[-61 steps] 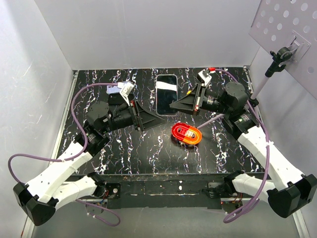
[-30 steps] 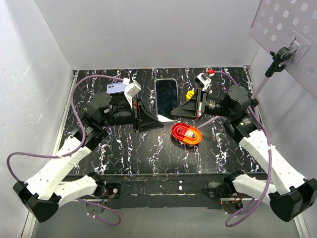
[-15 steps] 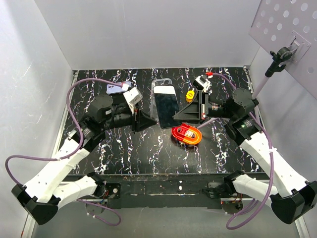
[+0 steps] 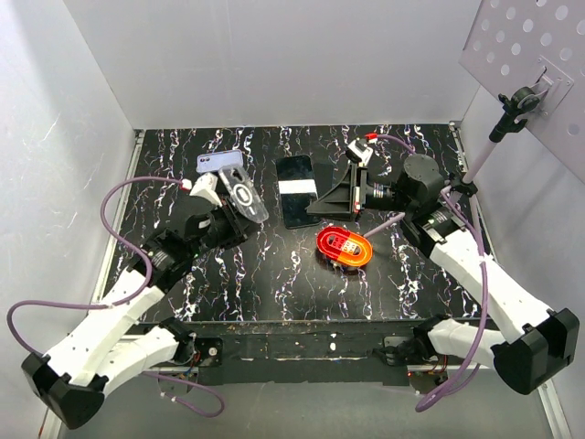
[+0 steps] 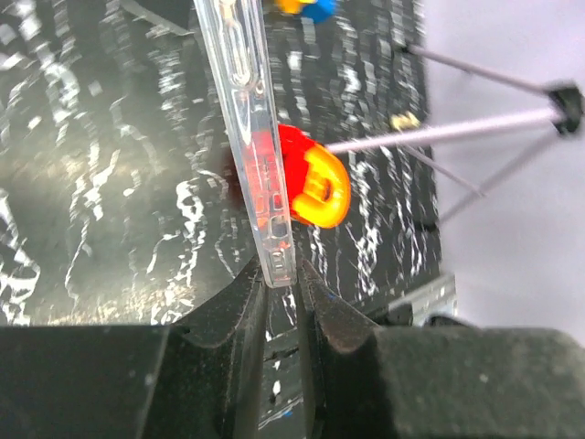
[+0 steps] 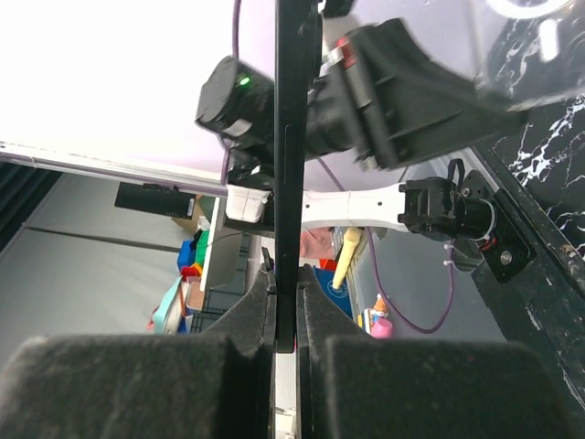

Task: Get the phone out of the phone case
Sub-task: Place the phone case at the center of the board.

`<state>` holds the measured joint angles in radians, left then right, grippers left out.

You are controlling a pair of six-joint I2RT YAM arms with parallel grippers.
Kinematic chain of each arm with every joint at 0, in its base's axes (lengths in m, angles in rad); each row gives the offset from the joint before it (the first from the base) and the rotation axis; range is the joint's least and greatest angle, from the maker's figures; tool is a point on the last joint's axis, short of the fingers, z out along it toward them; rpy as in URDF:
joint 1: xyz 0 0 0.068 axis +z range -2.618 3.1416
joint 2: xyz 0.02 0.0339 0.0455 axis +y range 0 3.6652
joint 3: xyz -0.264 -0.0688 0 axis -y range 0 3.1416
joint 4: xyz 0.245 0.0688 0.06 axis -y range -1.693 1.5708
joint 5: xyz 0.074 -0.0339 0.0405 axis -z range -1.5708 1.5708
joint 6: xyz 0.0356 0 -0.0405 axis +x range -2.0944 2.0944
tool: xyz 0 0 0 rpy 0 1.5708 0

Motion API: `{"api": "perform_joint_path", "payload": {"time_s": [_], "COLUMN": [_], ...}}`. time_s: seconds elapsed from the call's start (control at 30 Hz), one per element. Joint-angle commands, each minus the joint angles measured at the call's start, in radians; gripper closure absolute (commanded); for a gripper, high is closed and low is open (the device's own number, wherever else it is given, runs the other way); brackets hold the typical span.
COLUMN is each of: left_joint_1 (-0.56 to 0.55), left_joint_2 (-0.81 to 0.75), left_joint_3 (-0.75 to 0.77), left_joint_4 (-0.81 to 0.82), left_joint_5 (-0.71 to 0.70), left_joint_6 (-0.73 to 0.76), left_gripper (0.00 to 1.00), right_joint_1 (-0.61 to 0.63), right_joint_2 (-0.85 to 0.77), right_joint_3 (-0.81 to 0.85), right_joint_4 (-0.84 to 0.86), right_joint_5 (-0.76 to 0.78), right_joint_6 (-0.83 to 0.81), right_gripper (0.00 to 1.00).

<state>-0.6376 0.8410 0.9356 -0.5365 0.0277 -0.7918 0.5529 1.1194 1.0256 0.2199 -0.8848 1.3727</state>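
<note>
Two separate grips carry the task's things. The left jaws are closed on the lower edge of the clear case [image 4: 243, 198], and the right jaws are closed on the thin side of the phone [image 4: 297, 190]. The phone is out of the case and is held in the air above the middle of the desk [image 4: 274, 283], well apart from the case.

I judge that the main risk is a slip. In the left wrist view the case [image 5: 251, 155] is pinched only at its end, so it may twist or swing out. In the right wrist view the phone [image 6: 286, 183] is held edge-on by a narrow strip. If the arm tilts quickly, the phone could turn and drop onto the desk or onto the red and orange object [image 4: 344, 246] just below it. The phone's far end does not rest on the desk.

No brand or writing can be read. The case shows only a white ring, and the phone's face a pale band, perhaps a reflection.
</note>
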Motion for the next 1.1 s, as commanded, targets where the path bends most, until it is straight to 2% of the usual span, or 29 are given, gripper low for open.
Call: {"api": "perform_joint_path", "payload": {"time_s": [0.0,0.17,0.3,0.47,0.67,0.8,0.93,1.07], "left_joint_1": [0.11,0.315,0.404,0.435,0.435,0.438,0.457,0.47], "left_joint_2": [0.049,0.131,0.28,0.501,0.693,0.802,0.915,0.992], "left_joint_3": [-0.073,-0.227,-0.325,-0.308,-0.297,-0.293,-0.251,-0.259], "left_joint_4": [-0.037,0.176,0.47,0.691,0.777,0.894,0.954,1.09], "left_joint_5": [-0.146,-0.103,-0.043,-0.038,-0.071,-0.098,-0.06,-0.028], "left_joint_6": [-0.286,-0.522,-0.593,-0.609,-0.742,-0.816,-0.88,-0.935], "left_gripper": [1.0,1.0,1.0,1.0,1.0,1.0,1.0,0.99], "right_joint_1": [0.008,0.008,0.008,0.008,0.008,0.008,0.008,0.008], "right_joint_2": [-0.073,-0.164,-0.219,-0.251,-0.26,-0.253,-0.248,-0.237], "right_joint_3": [0.068,0.036,0.01,-0.016,-0.058,-0.078,-0.097,-0.11], "right_joint_4": [-0.045,-0.171,-0.218,-0.272,-0.252,-0.231,-0.232,-0.235], "right_joint_5": [0.038,0.099,0.125,0.144,0.153,0.152,0.159,0.173], "right_joint_6": [-0.099,-0.17,-0.202,-0.221,-0.21,-0.198,-0.193,-0.204], "right_gripper": [0.99,0.99,0.99,0.99,0.99,0.99,0.99,0.99]}}
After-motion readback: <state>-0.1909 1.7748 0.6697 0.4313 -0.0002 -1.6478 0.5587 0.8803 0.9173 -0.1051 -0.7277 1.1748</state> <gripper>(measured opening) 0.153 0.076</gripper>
